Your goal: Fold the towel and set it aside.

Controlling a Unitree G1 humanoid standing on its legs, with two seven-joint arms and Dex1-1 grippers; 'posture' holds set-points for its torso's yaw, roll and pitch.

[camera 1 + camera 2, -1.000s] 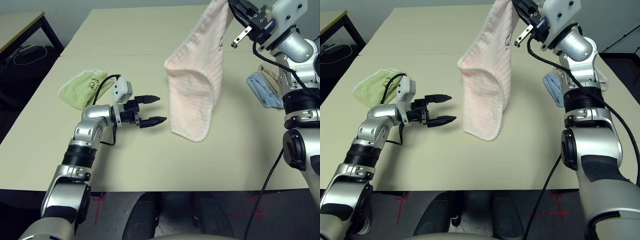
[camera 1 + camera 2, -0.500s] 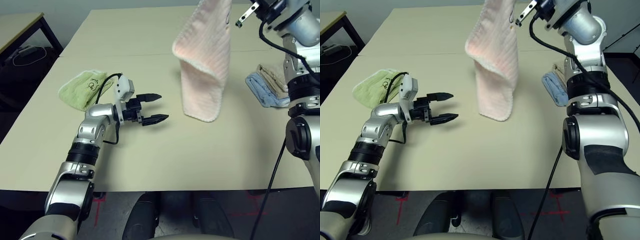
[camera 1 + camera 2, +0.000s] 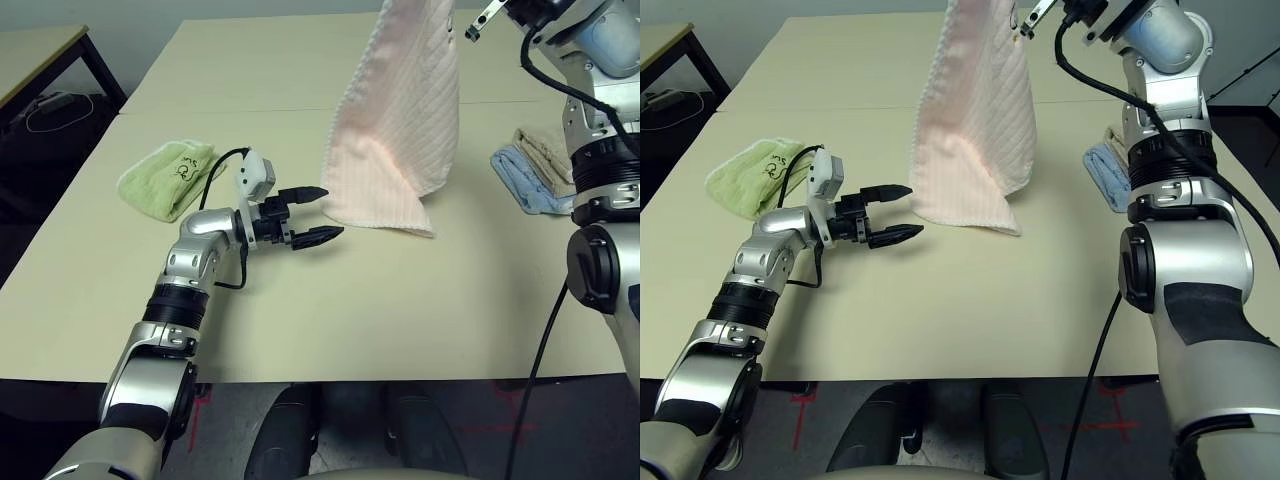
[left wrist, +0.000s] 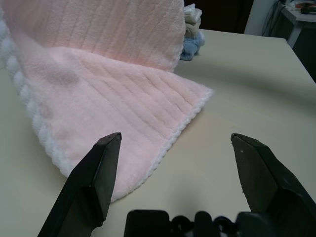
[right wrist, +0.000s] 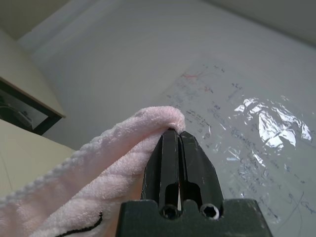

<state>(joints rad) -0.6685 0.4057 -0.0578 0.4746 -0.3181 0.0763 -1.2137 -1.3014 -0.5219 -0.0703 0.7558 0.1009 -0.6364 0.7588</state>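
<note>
The pale pink terry-cloth towel with a scalloped white edge [image 3: 400,130] hung from above over the middle of the beige table [image 3: 400,310], its lower part draped onto the tabletop in a slanted fold. The right gripper [image 5: 178,148] was clamped tight on the towel's upper corner, its two black fingers pressed together with the cloth bunched around their tips; a bit of dark embroidered script showed on the cloth just below them in the right wrist view.

The left gripper [image 3: 312,212] pointed level toward the towel's lower edge, its fingers spread wide and holding nothing. One fingertip [image 4: 106,163] sat just beside the scalloped hem, though whether it touched the cloth was hard to tell from the wrist view.

A folded light green towel with dark embroidery [image 3: 165,175] lay on the table beyond the left forearm, well apart from the pink one. Near the right arm lay a folded blue towel [image 3: 525,185] with a beige folded towel [image 3: 540,150] just beside it.
</note>
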